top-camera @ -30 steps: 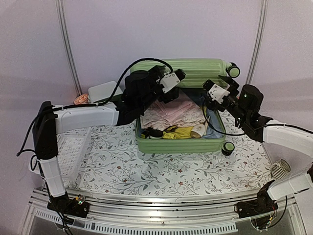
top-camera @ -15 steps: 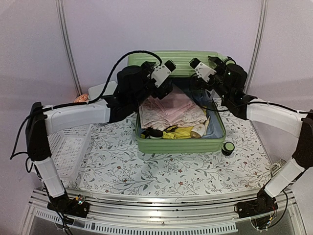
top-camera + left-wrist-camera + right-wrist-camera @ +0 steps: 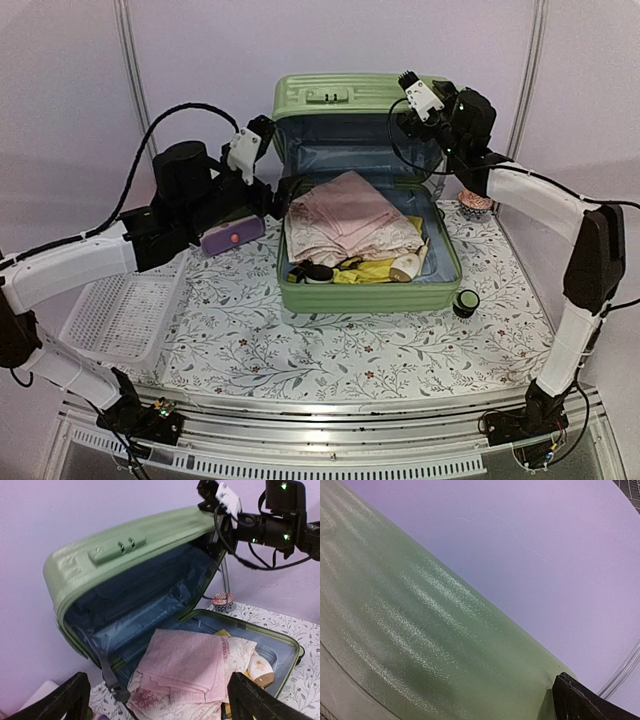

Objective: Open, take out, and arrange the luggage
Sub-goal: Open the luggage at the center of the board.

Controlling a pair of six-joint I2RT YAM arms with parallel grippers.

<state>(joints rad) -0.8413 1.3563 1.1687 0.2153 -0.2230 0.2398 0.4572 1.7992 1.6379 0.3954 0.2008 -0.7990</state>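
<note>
The large light-green hard-shell suitcase (image 3: pixel 365 297) sits mid-frame on my overhead feed, lid upright, folded pink cloths (image 3: pixel 345 215) hiding most of its contents. My left gripper (image 3: pixel 262 130), left of the lid, is spread wide and empty. My right gripper (image 3: pixel 410 82) at the lid's upper right corner is wide too, but its wrist feed shows only green shell and one fingertip (image 3: pixel 580 702), so contact I cannot tell.

Top view looked down from behind over the surface (image 3: pixel 300 340); left wrist faced the open luggage (image 3: pixel 150 535) nearby; right wrist sat very close, seemingly against that same shell.
</note>
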